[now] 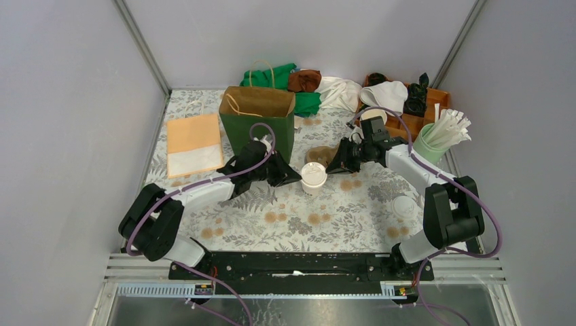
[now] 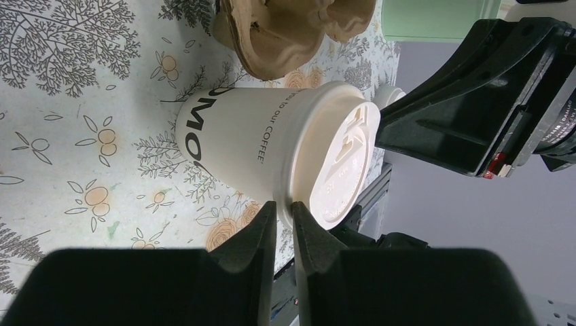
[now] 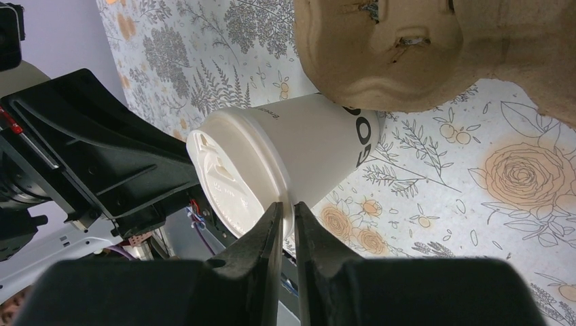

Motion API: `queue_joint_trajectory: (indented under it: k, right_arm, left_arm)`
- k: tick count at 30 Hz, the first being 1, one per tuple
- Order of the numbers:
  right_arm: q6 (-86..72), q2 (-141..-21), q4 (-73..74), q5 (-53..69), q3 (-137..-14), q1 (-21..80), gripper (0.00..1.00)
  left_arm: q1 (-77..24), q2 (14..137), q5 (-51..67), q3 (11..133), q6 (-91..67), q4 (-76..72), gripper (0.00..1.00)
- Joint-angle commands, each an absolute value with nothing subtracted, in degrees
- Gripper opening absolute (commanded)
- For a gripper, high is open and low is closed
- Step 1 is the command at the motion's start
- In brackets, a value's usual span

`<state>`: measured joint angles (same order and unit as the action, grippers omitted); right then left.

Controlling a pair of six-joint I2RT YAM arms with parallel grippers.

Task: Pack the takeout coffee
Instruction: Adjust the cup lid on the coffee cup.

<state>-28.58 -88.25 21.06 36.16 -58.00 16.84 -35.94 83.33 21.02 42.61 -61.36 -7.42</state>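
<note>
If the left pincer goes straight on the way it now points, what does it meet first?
The takeout coffee: the left pincer aims at the rim of its white lid, tips very near or perhaps touching it; depth is unclear from the wrist view.

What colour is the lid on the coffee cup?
White. The lid shows best in the right wrist view.

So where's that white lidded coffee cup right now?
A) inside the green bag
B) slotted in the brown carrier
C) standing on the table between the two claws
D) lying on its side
C: the takeout coffee stands upright on the table between the left gripper and the right gripper, next to the carrier, not in it.
</note>
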Motion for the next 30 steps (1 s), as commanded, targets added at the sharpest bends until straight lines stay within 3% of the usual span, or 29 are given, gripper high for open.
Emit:
queue_joint_trajectory:
  k: [1,19,30]
  right_arm:
    - [-27.6,-89.0,22.4,35.3,-55.9,16.9,0.17]
    - [-27.1,-91.0,22.4,34.1,-51.2,16.9,0.16]
    - [-28.3,-86.2,25.3,34.2,-53.4,16.9,0.17]
  left_arm:
    - [-35.9,85.0,21.1,43.5,-59.9,-7.8,0.17]
    - [-35.9,88.0,18.9,44.5,-55.5,-1.4,0.12]
    - [-35.9,87.3,15.9,50.8,-50.3,6.4,0.13]
